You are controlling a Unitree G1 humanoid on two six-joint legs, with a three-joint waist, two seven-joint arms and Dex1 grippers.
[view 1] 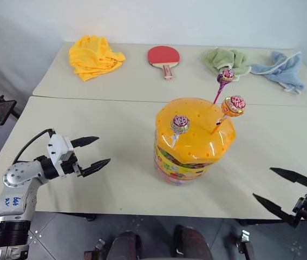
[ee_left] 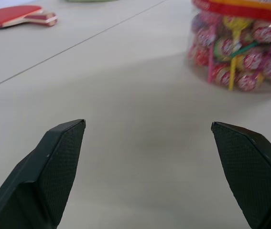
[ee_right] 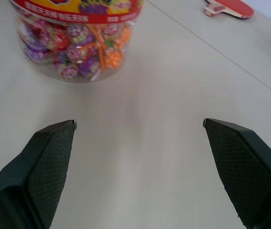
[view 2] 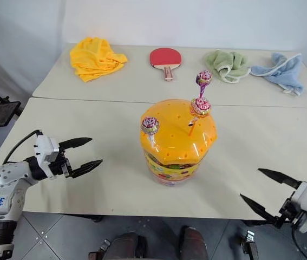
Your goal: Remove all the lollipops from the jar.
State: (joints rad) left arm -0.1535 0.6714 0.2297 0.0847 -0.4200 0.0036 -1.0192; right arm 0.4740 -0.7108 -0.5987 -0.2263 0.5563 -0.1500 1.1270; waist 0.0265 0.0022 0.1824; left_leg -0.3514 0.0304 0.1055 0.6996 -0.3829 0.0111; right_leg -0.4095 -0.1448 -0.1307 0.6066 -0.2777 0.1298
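3 lollipops (view 1: 180,124) stuck upright in jar (view 1: 193,142) lid, jar mid near table (view 1: 115,179). L gripper (view 1: 92,152) & R gripper (view 1: 276,188) both wide open, empty, well apart from jar on either side.

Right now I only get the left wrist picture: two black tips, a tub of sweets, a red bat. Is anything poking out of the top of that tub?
Observer: Yes. Three lollipops stand in holes of the jar's orange domed lid.
Operator: Is the other pincer holding one?
Observer: No. The right pincer hangs open at the table's near edge, apart from the jar.
Operator: And mine, is it close?
Observer: The left pincer is open over the table, with bare tabletop between it and the jar.
Operator: Anything else back there besides the bat?
Observer: A yellow cloth, a green cloth and a blue cloth lie on the far table.
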